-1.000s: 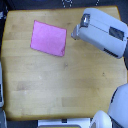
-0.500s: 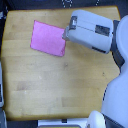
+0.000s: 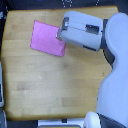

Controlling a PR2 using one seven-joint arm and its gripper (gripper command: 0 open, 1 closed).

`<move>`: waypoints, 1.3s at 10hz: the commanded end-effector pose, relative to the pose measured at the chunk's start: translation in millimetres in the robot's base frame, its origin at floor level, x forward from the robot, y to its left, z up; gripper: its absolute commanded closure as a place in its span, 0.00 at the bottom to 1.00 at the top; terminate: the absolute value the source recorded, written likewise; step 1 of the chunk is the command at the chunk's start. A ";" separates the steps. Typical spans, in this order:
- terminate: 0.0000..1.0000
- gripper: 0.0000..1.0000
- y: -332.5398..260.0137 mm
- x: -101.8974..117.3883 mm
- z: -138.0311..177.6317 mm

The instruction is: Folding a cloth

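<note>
while the cloth (image 3: 47, 38) lies flat and unfolded on the bench (image 3: 50, 85) toward the exterior view's upper left, my tool (image 3: 61, 33) sits at its right edge, jaws too blurred to tell if gripping, so every fold seems left to do.

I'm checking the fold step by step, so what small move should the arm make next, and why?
Probably lower the gripper onto the near edge of the cloth to pinch it. The cloth lies flat and unfolded on the table, and the gripper sits at its edge on the exterior view's right. Whether the jaws are open cannot be seen.
</note>
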 end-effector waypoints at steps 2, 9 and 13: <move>0.00 0.00 13.2 8.1 -51.5; 0.00 1.00 8.5 13.3 -75.2; 0.00 1.00 9.7 15.4 -71.0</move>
